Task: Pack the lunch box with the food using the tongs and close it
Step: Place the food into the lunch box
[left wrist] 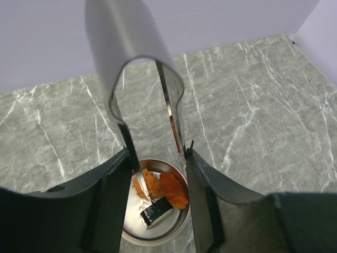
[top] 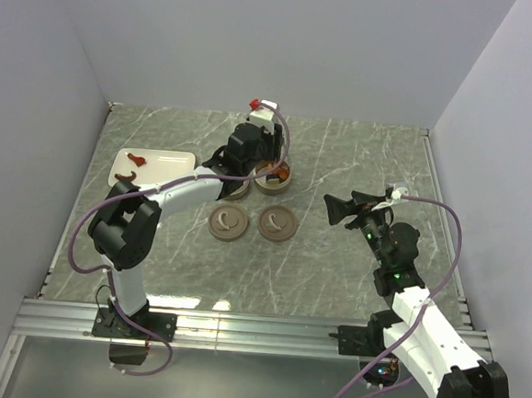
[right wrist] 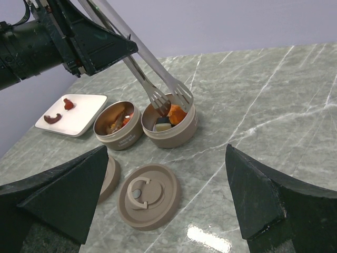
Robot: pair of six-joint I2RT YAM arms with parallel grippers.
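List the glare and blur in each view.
Top external: even light, with pale glare patches on the table near the arm bases. Left wrist: the bend of the tongs sits close to the lens and is blurred, while the tin below is sharp. Right wrist: one bright glare spot on the table at the bottom edge.

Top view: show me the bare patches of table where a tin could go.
Bare table: the far right stretch between the two tins and the right wall, and the near strip between the two lids and the arm bases. Crowded: the middle left, where the plate, tins, lids and the left gripper with the tongs cluster.
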